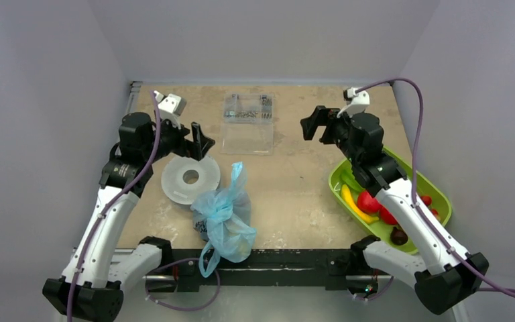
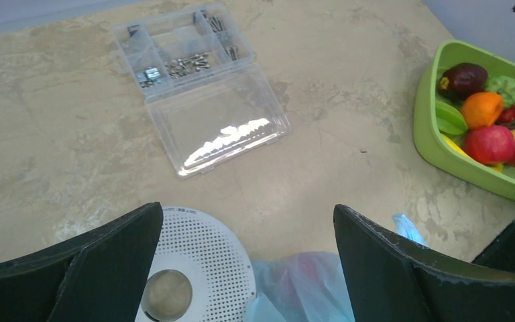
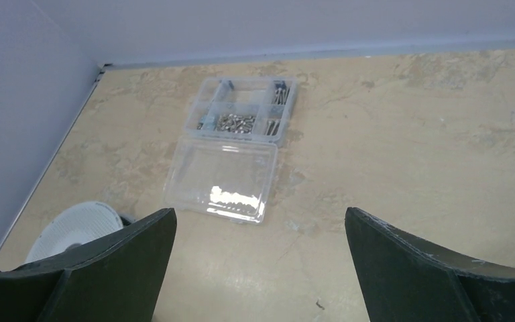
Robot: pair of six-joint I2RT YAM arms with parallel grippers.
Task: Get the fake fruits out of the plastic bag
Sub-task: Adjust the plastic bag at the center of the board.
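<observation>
The left gripper (image 1: 199, 142) is being held above the table's left half with its jaws spread wide and nothing between them, as is being shown plainly in the left wrist view. Just below it a white perforated disc (image 1: 190, 178) with a centre hole is being seen lying flat on the table (image 1: 295, 194). Touching the disc's near right edge, the plastic bag (image 1: 225, 218) is being shown slumped close to the table's near edge, its neck bunched upward and one loop handle hanging over the edge. The bag is being judged as not yet emptied: it is bulging, and a yellowish shape and a reddish tint are being made out through the film, though what and how many pieces are inside cannot be told. Farther back, near the middle, a clear compartment box (image 1: 248, 124) is being seen lying open with small metal parts in its tray half. To its right, the right gripper (image 1: 316, 126) is being held raised over bare table, its jaws likewise parted and gripping nothing. At the far right, a lime-green tray (image 1: 340, 180) is being shown holding fake fruits already out of the bag: a banana (image 1: 355, 204), red apples (image 1: 369, 201), an orange (image 2: 481, 109) and a dark plum (image 1: 398, 235). The remaining work is being judged as opening the bag and lifting out whatever is left inside.
</observation>
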